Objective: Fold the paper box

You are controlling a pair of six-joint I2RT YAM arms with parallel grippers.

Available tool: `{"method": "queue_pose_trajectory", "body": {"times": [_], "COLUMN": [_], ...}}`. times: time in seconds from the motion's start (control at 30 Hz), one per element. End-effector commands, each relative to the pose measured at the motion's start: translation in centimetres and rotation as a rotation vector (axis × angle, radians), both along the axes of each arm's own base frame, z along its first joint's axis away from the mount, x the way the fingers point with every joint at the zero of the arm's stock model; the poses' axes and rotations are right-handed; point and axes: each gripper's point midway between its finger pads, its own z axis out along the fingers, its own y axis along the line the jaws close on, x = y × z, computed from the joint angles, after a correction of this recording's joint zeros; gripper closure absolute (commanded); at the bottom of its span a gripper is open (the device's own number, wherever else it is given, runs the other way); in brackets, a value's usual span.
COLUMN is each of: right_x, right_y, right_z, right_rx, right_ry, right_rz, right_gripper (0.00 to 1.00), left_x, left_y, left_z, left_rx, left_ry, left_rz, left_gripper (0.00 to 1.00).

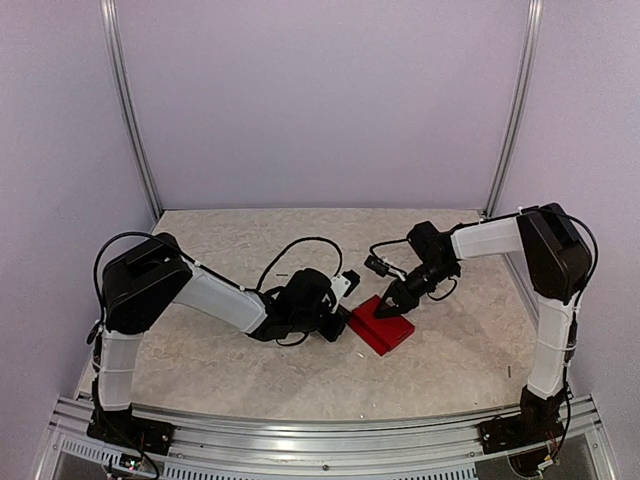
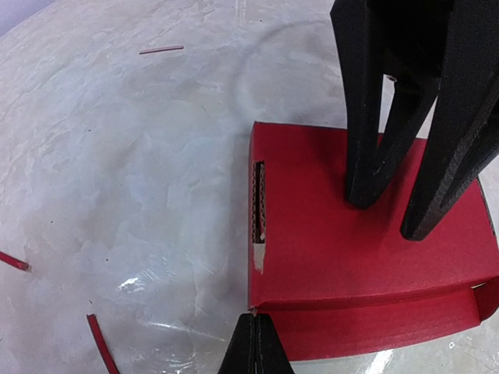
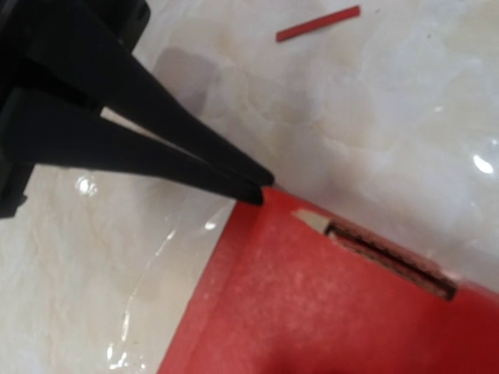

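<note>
1. Red thin card forms the flat rectangular paper box (image 1: 380, 328), which lies on the pale marbled tabletop (image 1: 230, 240) just right of centre in the top view, between the two arms.
2. It looks light and only moderately stiff. It would likely skate across the glossy surface if pushed from one side, and it will crease wherever it is bent.
3. A whitish scuff sits just below the narrow cut slot (image 2: 260, 202) near the box's left edge in the left wrist view. This suggests the card tears easily, so a hard pinch near that slot is risky.
4. The left gripper (image 2: 253, 347) has its fingers pressed together into one point at the bottom of the left wrist view. The tip touches the box's lower left corner, and nothing shows between the fingers.
5. The right gripper (image 2: 390, 216) stands in the upper right of that view with its fingers part-spread. Both tips rest on the top panel and pinch nothing, and they seem to pin the box down.
6. The best hold is probably the narrow flap strip (image 2: 374, 327) along the lower edge, taken close to its crease while the panel is pinned.
7. Thin red card slivers (image 2: 100, 343) lie loose on the table, well apart from the box.
</note>
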Motion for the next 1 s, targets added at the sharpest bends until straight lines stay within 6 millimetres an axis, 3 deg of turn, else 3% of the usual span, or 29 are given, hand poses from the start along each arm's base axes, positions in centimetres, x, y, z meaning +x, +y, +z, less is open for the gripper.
{"method": "queue_pose_trajectory", "body": {"times": [0.0, 0.3, 0.97], "right_x": [-1.8, 0.6, 2.6], "right_y": [-0.5, -0.8, -2.3], "right_z": [-3.0, 1.2, 3.8], "right_rx": [-0.137, -0.116, -0.098], "right_ry": [0.026, -0.105, -0.177], "right_rz": [0.027, -0.014, -0.073], "right_gripper": [0.74, 0.7, 0.65], "left_x": [-0.3, -0.4, -0.2], "left_y": [-2.2, -2.2, -2.5], "left_z": [0.9, 0.2, -0.4], "left_rx": [-0.041, -0.02, -0.006], "left_ry": [0.0, 0.016, 0.033], "left_rz": [-0.068, -0.084, -0.087], "left_gripper": [1.0, 1.0, 1.0]}}
